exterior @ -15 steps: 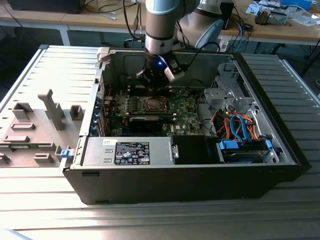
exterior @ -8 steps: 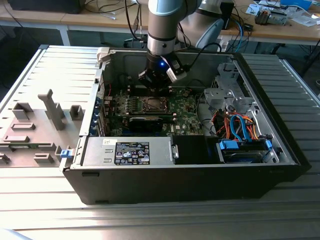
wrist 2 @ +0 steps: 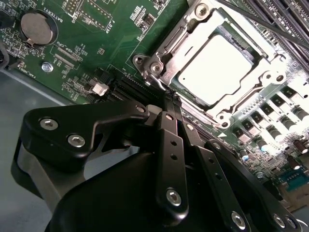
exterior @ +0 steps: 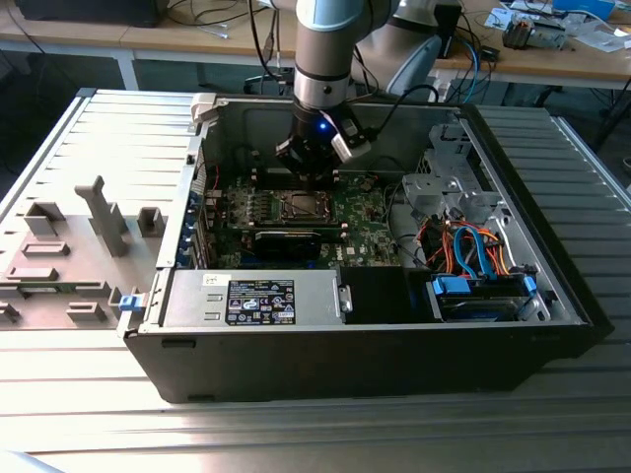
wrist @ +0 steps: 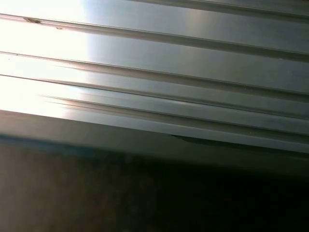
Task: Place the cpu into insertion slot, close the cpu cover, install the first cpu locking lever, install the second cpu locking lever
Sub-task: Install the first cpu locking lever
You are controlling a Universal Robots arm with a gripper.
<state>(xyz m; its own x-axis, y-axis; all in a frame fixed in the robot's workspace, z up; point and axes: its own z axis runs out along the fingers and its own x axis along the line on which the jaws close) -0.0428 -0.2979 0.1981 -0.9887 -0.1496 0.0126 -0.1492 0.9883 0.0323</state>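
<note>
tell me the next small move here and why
Probably nudge the gripper onto the locking lever at the socket's corner: the cpu already sits under the closed cpu cover, and the jaws look shut, right beside that corner.

Probably lab: cable-strewn workbenches (exterior: 148, 39).

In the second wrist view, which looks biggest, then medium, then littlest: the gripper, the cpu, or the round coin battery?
1. The gripper: it looks biggest, though it sits closest to the camera, so that inflates it.
2. The cpu, seated under the cpu cover.
3. The coin battery, smallest.
</note>
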